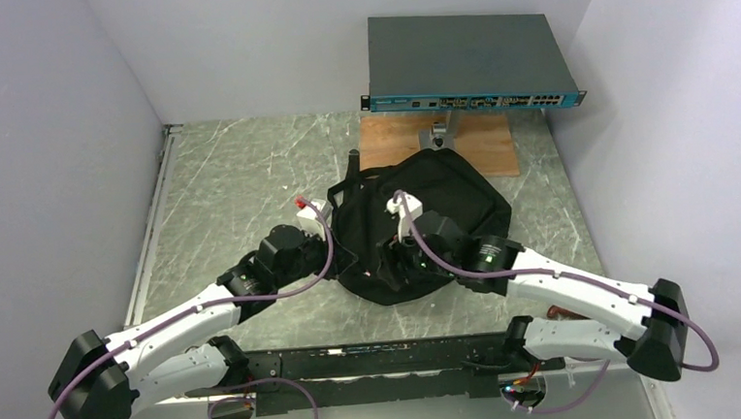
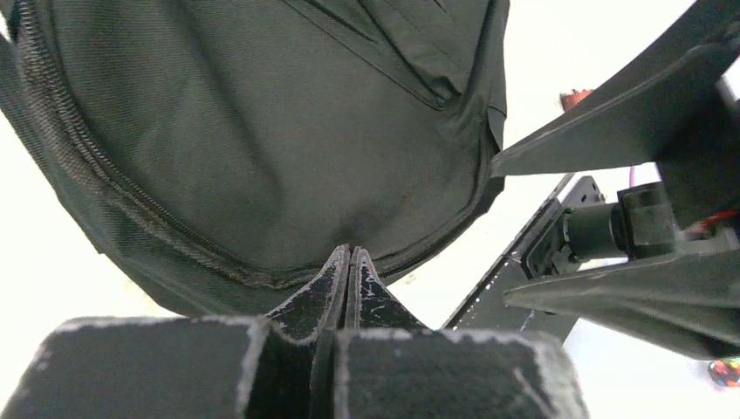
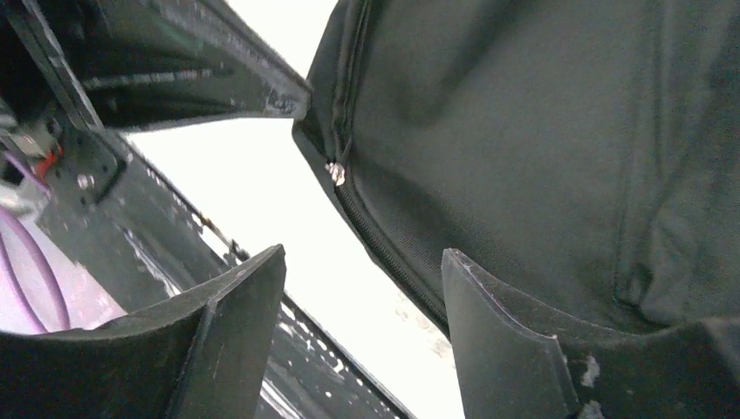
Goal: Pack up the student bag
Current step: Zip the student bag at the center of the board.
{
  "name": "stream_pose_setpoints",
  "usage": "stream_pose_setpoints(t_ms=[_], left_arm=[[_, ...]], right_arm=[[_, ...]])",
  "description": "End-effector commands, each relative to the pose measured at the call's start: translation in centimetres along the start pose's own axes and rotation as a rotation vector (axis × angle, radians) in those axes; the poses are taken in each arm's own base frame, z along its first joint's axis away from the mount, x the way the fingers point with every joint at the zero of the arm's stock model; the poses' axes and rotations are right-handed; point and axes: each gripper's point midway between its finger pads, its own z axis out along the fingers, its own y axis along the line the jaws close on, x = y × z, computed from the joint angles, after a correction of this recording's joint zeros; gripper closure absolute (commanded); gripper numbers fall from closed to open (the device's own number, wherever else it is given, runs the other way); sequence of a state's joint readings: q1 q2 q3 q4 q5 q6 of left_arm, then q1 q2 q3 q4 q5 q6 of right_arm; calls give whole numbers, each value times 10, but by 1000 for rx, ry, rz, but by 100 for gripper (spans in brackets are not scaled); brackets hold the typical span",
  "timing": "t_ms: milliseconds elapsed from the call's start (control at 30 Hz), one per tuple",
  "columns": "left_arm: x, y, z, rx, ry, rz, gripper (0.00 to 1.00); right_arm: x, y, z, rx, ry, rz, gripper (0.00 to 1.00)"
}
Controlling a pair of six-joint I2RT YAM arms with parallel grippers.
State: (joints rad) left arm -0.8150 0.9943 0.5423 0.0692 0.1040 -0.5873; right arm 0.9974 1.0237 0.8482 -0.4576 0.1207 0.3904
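L fingers: 1 pair, pressed tight together w/ no gap. The tips butt against the zip seam on the rim of the student bag. Can't tell if any fabric is nipped btwn them.

R fingers: 1 pair, spread wide, nothing held. The bag's zip edge runs just past one fingertip, and 1 small metal zip pull sits on that seam, above the gap.

Counts: 1 bag, 2 arms, 1 grey rack box w/ teal front, 1 wood board.

Bag: black, slumped, lying on the green marbled table abt mid-way across. Rack box is behind the bag, well apart. The board lies btwn them, its near edge close to the bag's top.

Left arm: base at the bag's near-left, forearm angled in and away, wrist just beside the bag's left edge.

Right arm: base at the bag's near-right, forearm angled in, wrist over the bag's near half, fingers pointing down-left at its near rim.
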Motion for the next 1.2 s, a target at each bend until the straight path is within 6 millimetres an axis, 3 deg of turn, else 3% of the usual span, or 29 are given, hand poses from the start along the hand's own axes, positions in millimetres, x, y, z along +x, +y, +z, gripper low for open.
stream_pose_setpoints(t_ms=[0,100,267,467,567,767,900,1033,1167], left_arm=[[-4,-19,-5,110,-25,2,100],[0,-23,-9,143,-25,-14,100],[11,-27,-15,174,20,-24,100],[36,0,-17,24,156,-28,100],[32,1,-16,8,178,8,99],[17,-5,-13,15,213,83,63],[10,-20,-9,105,225,150,38],[15,-33,-7,215,252,223,32],[24,-30,-6,229,200,305,30]], right_arm=[[13,27,6,-166,32,-96,30],[33,37,20,-253,81,-142,33],[38,20,43,-165,38,-157,45],[43,18,49,-167,9,-164,85],[52,25,49,-223,39,-183,100],[61,28,50,-239,57,-185,100],[61,29,47,-247,41,-177,100],[62,29,47,-253,34,-170,100],[59,31,44,-269,3,-156,100]])
